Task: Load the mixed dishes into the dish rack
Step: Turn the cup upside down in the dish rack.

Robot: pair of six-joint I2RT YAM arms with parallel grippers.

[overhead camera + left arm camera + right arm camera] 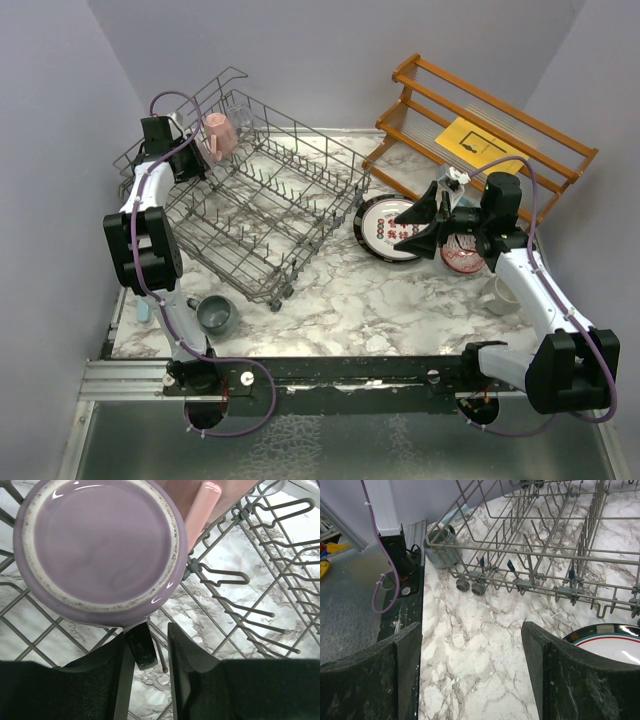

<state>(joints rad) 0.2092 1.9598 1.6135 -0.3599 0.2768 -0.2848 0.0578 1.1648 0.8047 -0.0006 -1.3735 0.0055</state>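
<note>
Mauve mug (100, 550) sits beside pink mug (218, 135) inside grey wire dish rack (300, 190).

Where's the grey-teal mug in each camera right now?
Top external: grey-teal mug lower left, on the table by the dish rack's near corner.
Left wrist: not in view.
Right wrist: mug upper left, behind the rack's wheeled corner.
Shared landmark: the dish rack, in all three.

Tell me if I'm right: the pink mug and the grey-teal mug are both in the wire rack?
Not quite. The pink mug is in the dish rack, but the grey-teal mug stands outside it, on the table by its near corner, as the top external view shows.
</note>
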